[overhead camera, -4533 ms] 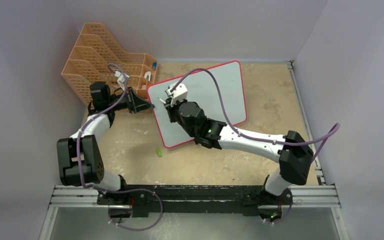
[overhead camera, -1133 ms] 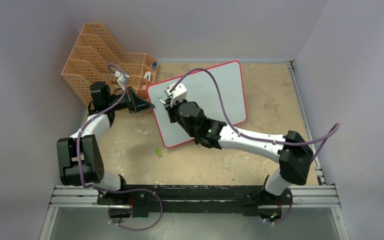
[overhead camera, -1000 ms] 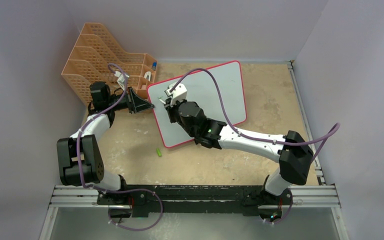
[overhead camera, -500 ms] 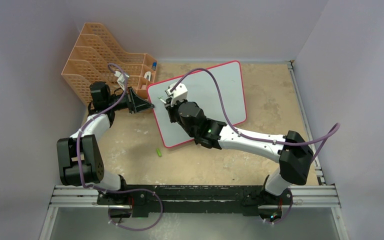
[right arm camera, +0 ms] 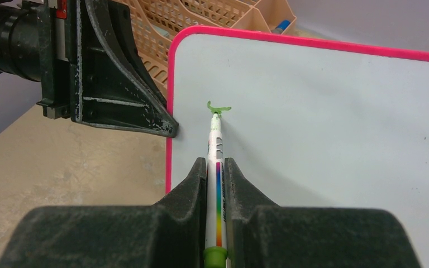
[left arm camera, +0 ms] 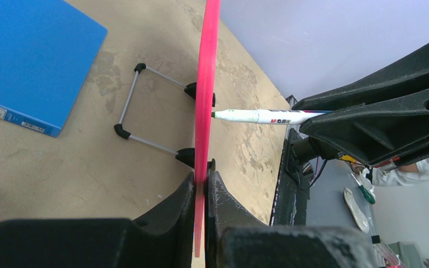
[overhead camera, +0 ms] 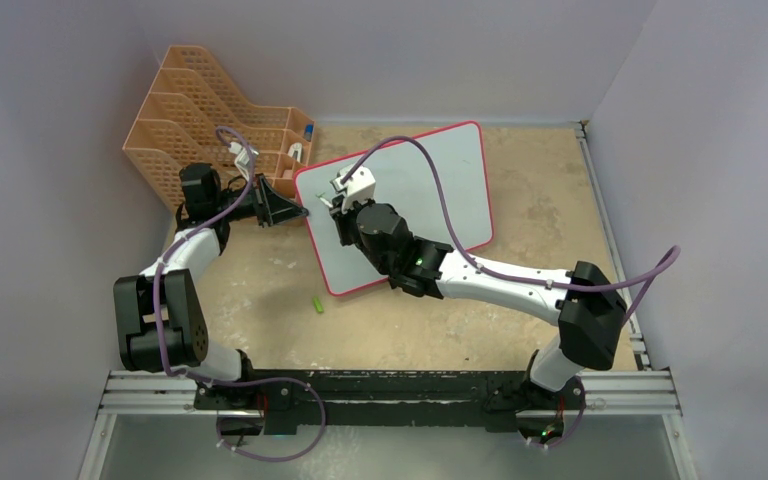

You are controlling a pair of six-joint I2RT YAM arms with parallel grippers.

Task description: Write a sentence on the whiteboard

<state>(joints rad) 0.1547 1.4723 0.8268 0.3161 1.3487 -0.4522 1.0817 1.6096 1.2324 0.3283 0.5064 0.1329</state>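
Note:
The whiteboard [overhead camera: 430,190] stands tilted on the table, white with a pink-red frame. My left gripper [overhead camera: 298,212] is shut on its left edge, and the left wrist view shows the pink edge [left arm camera: 206,84] pinched between the jaws of the left gripper [left arm camera: 204,176]. My right gripper [right arm camera: 216,163] is shut on a white marker [right arm camera: 215,137] with a rainbow stripe and a green end. The marker's tip touches the board [right arm camera: 324,123] near its upper left corner. Of the sentence, only one short curved green stroke [right arm camera: 218,106] shows at the tip.
An orange mesh file rack [overhead camera: 190,120] stands at the back left, with a blue marker [overhead camera: 308,130] in it. A green cap [overhead camera: 317,304] lies on the table in front of the board. Behind the board lie a blue folder [left arm camera: 28,61] and the board's wire stand [left arm camera: 128,106].
The right gripper with the marker has stayed in place on the board. The left arm has stayed still, holding the board's edge.

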